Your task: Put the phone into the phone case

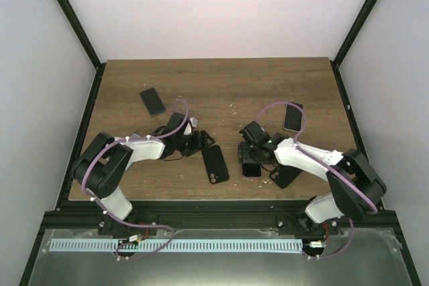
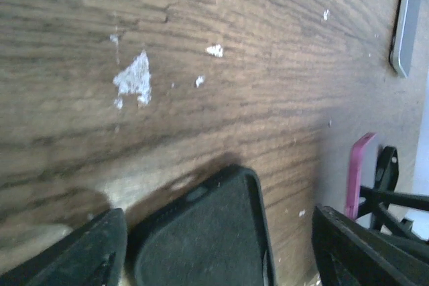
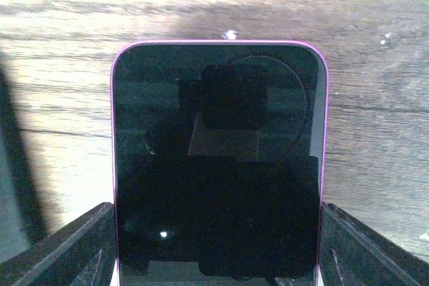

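The wooden table (image 1: 221, 85) carries everything. My left arm (image 1: 134, 149) reaches in low from its left side and my right arm (image 1: 308, 159) from its right, their wrists near each other at the middle.

The black phone case (image 1: 215, 163) lies flat between them. Nothing sits in it, though I cannot tell which face is up. My left gripper (image 2: 218, 252) straddles one rounded end of it with the fingers spread. One finger (image 2: 94, 252) is just beside the case's edge and the other stands apart from it across bare wood.

The pink-edged phone (image 3: 214, 165) is outside the case, just to its right, with the dark screen facing my right wrist camera. My right gripper (image 3: 216, 249) is clamped on it, a finger against each long side.

A dark phone (image 1: 152, 100) lies far left and a light-edged phone (image 1: 293, 117) far right. A flat black piece (image 1: 288, 175) lies under my right forearm.
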### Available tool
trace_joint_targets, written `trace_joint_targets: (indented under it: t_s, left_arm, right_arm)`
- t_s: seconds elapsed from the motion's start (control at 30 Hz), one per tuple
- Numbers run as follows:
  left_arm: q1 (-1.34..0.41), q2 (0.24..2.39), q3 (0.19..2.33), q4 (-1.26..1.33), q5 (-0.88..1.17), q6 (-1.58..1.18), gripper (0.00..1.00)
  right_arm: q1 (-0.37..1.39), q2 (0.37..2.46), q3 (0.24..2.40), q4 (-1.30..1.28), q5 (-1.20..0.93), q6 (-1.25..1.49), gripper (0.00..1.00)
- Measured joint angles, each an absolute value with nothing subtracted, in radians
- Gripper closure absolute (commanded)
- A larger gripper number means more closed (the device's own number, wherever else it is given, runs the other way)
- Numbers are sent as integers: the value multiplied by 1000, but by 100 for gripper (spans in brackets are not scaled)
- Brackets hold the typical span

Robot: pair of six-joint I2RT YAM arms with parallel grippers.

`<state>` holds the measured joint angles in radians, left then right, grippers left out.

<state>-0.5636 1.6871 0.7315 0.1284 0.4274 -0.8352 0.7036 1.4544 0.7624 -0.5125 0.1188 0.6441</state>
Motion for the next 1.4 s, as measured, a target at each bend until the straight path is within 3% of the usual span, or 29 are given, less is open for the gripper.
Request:
trace_joint_targets:
  t_s: [0.1,0.13,0.2,0.5,0.73,1.4]
  left_arm:
    - [-564,1642,711,96,419,-853,11]
    - [-564,1621,705,81,414,-860,2]
    - [-564,1576,694,57,406,-866,0]
    - [-538,1242,568,-48,324,-862,0]
    - [-450,992,455,-125,275,-857,3]
    - [-447,831,343,-199,299,-893,11]
  right_arm:
    - [704,1399,762,-505,79,643,38]
    - [704,1379,762,-496,60,642,38]
    - [705,1350,762,-471,20,638,38]
    - [720,1316,763,-315,-186,625,38]
    - [766,1404,780,-243,-251,627,38]
    - [841,1637,871,-155,-285,679,40]
